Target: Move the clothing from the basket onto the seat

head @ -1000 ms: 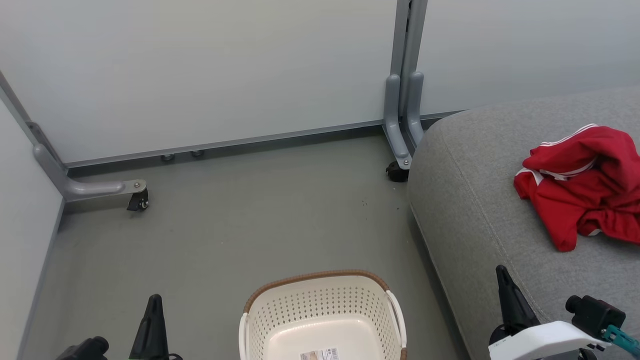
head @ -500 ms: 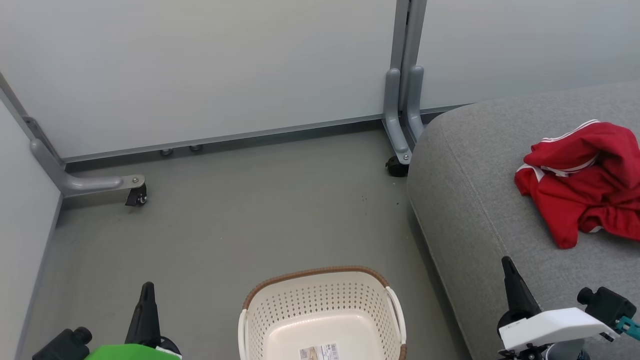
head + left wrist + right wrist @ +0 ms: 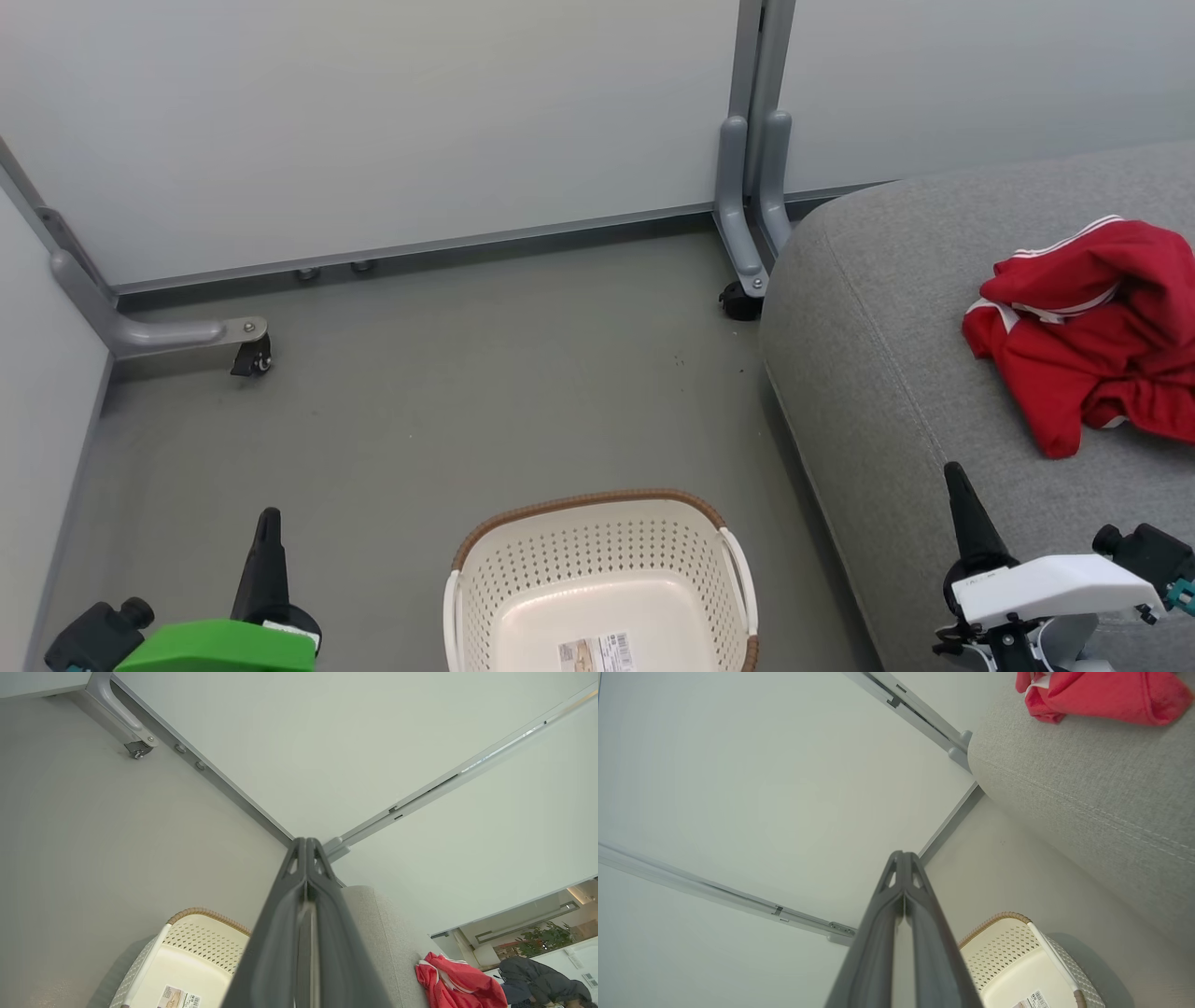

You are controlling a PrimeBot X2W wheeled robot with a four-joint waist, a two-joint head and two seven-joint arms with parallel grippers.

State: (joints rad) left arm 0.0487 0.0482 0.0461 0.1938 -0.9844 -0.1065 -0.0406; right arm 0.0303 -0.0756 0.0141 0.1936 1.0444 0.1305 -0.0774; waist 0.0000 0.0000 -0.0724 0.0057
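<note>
Basket (image 3: 588, 500) sits near seat (image 3: 878, 392) edge, grey floor (image 3: 420, 411) between; red white-striped clothing (image 3: 1092, 345) lies crumpled on seat; left gripper (image 3: 270, 519), right gripper (image 3: 953, 472) both pressed together.

One basket (image 3: 579, 502) with one sticker (image 3: 597, 651) in it. One grey seat (image 3: 878, 392). One red heap of clothing (image 3: 1092, 345) — I cannot tell how many pieces. Two grippers — the left gripper (image 3: 269, 519) and the right gripper (image 3: 954, 472). Two small black wheels (image 3: 252, 359) by the wall (image 3: 420, 121)
</note>
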